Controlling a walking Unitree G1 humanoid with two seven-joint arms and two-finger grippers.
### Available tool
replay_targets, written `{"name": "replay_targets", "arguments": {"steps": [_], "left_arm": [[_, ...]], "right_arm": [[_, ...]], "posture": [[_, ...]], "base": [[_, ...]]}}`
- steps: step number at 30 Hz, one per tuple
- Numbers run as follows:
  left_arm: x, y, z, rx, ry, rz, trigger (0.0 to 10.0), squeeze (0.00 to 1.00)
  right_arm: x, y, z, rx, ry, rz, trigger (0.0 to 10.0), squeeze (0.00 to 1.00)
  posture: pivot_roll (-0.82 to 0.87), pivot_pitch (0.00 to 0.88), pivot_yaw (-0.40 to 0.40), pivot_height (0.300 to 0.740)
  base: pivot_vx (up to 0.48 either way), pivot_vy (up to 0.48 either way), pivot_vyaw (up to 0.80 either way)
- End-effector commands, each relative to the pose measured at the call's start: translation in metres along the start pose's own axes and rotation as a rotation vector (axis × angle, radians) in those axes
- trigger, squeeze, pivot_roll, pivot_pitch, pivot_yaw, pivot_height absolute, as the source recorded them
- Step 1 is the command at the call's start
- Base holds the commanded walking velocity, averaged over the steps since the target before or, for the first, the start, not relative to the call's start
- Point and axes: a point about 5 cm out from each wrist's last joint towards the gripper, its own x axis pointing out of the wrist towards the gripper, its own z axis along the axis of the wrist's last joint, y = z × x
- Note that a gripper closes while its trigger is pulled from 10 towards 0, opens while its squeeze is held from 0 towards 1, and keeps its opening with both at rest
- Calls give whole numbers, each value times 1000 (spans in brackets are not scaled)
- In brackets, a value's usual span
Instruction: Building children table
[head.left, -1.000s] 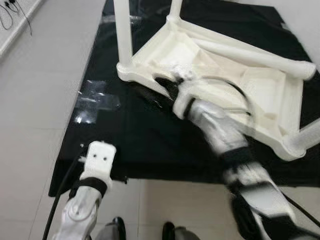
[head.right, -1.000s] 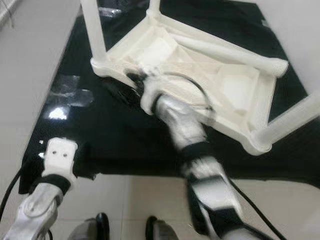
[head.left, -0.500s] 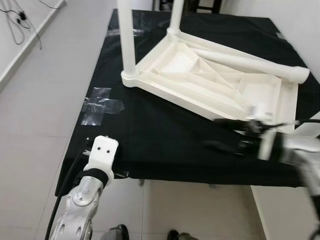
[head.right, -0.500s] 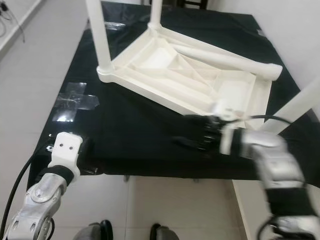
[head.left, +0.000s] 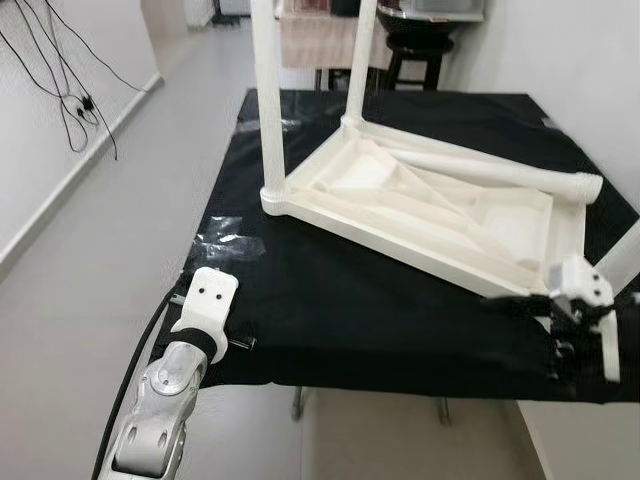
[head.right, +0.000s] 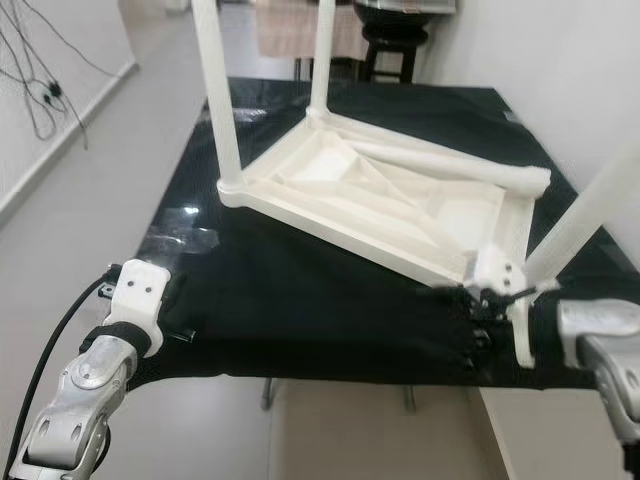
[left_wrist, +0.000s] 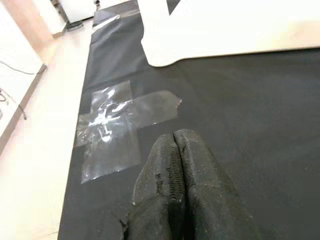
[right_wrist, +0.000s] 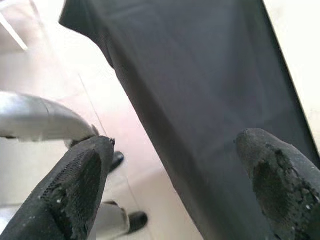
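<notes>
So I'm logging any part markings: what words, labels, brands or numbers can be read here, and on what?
None: no readable text anywhere.
The upturned white table is plain moulded plastic.
The clear tape on the black cloth is unprinted.
The left gripper and right gripper carry no lettering.

- The white plastic children's table (head.left: 420, 215) lies upside down on the black cloth, its ribbed underside facing up.
- Two legs (head.left: 268, 95) stand upright at its far corners.
- One loose leg (head.left: 490, 172) lies across the frame.
</notes>
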Motion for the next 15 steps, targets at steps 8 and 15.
{"name": "replay_targets", "arguments": {"steps": [8,15], "left_arm": [[4,2,-5,-2,-6,-16,10000,0],[6,2,-4,-3,-13,-15,10000,0]], "right_arm": [[-25,-15,-25,69,281,-222,10000,0],[-35,-36,-30,138,322,-426,10000,0]], "posture": [[-59,43,-20,740],[-60,48,-22,740]], "base": [[0,0,0],[0,0,0]]}}
